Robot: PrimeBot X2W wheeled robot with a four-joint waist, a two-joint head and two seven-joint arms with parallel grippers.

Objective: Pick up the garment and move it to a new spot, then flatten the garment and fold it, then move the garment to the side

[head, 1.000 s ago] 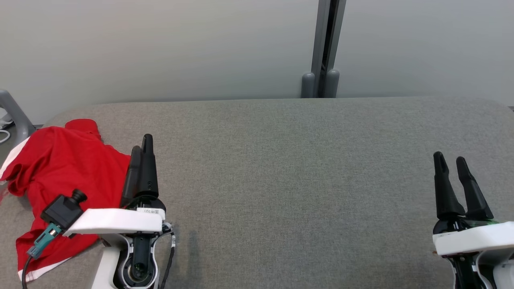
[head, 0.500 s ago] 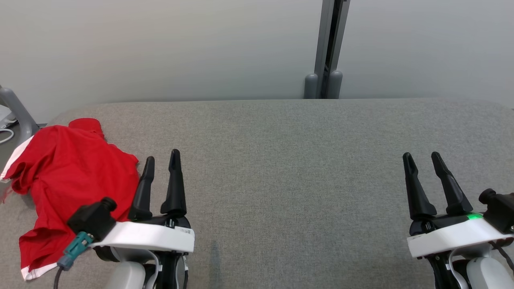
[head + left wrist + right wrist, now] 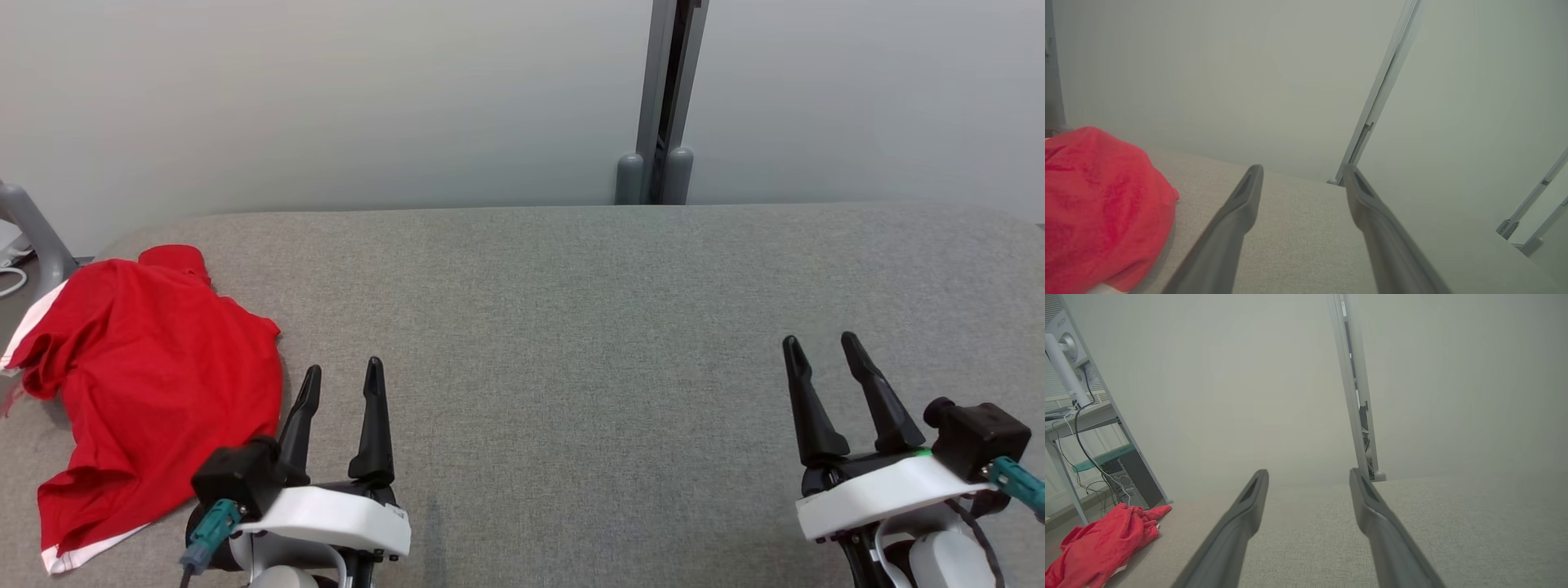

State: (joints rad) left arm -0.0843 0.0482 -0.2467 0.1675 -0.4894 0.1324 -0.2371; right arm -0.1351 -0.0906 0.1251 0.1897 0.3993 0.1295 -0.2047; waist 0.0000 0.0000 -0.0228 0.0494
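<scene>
Grippers sit nearest us, over the near edge of the grey bench (image 3: 571, 310). Our left gripper (image 3: 344, 365) and our right gripper (image 3: 819, 337) both have their fingers spread apart, hold nothing, and point toward the far edge. Just beside the left gripper, with a narrow gap between, the red garment (image 3: 163, 367) lies crumpled at the bench's left end, with a white hem at its near corner. Beyond the far edge we see a pale wall (image 3: 326, 98) and a grey upright post (image 3: 665, 98).
</scene>
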